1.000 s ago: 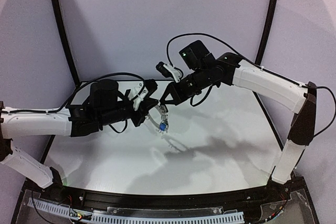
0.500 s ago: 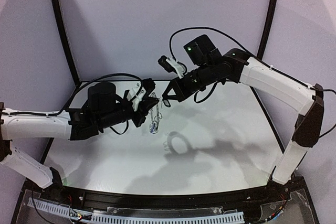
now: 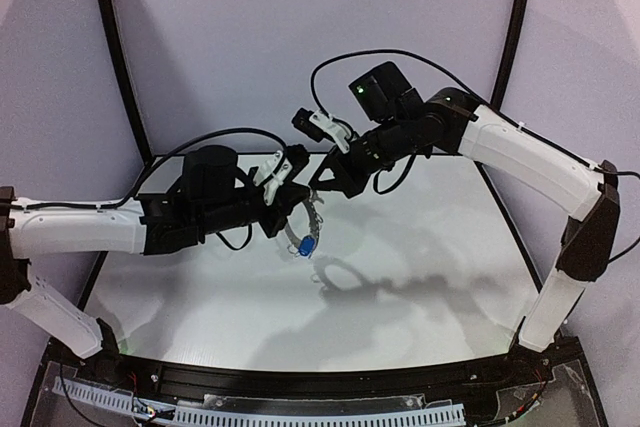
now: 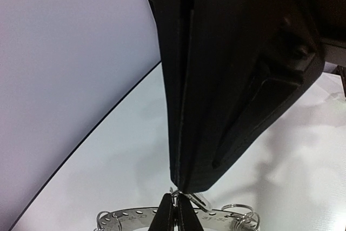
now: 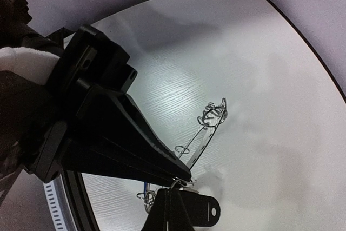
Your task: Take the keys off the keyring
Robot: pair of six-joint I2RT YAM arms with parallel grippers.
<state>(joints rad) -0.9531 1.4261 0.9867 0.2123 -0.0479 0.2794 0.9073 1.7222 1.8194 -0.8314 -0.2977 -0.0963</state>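
Both arms reach in over the middle of the worktop (image 3: 430,277), toward its far edge, and their tips meet nose to nose. The left gripper (image 3: 298,191) is clenched, its fingers pressed flat together with no gap. The right gripper (image 3: 319,187) is clenched the same way, coming in from the far right. The keyring (image 3: 304,218) hangs from the point where the two tips meet. It is lifted clear of the worktop and seen nearly edge-on from above, with its shadow cast as a ring on the surface below and to the right. In the left wrist view the grey rim with its row of small holes and wire loops sits right under the pinched tips. Both pairs of fingers nip fine wire loops at the ring's upper rim, but which loop each one has is too small to tell. The blue key (image 3: 307,244) dangles at the ring's low end, free of both grippers. In the right wrist view a flat black tab (image 5: 207,212) with a hole lies just beside the right fingertips. Whether that tab is the second key cannot be told.
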